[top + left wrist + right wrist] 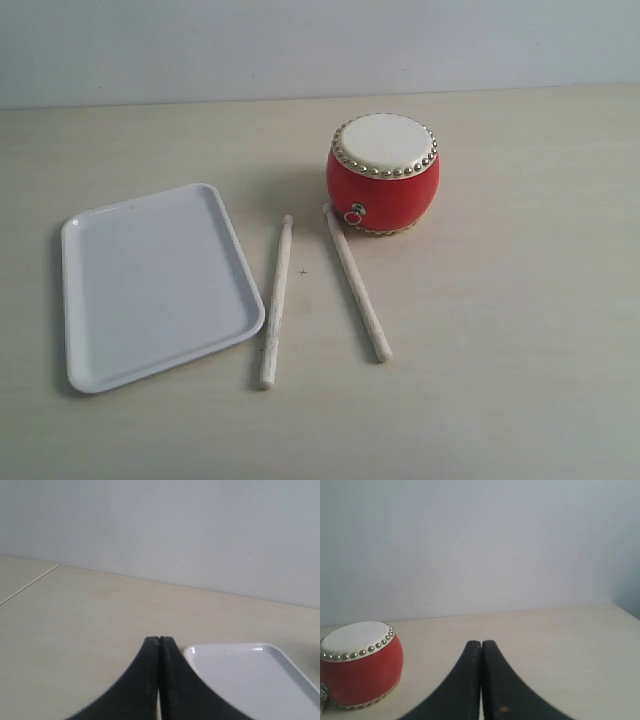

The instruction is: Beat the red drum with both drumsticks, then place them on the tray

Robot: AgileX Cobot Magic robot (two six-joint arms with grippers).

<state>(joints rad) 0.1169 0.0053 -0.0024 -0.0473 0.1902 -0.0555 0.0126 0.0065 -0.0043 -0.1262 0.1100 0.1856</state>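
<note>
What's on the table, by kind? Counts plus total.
red drum: 1
drumsticks: 2
tray: 1
Total: 4

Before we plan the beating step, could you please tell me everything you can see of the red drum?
The red drum is small and barrel-shaped, with glossy red sides, a cream skin top edged by brass-coloured studs, and a small metal ring low on its side. It stands upright on the pale table, with nothing resting on it. The tip of the nearer drumstick lies close to its base; whether they touch is unclear.
</note>
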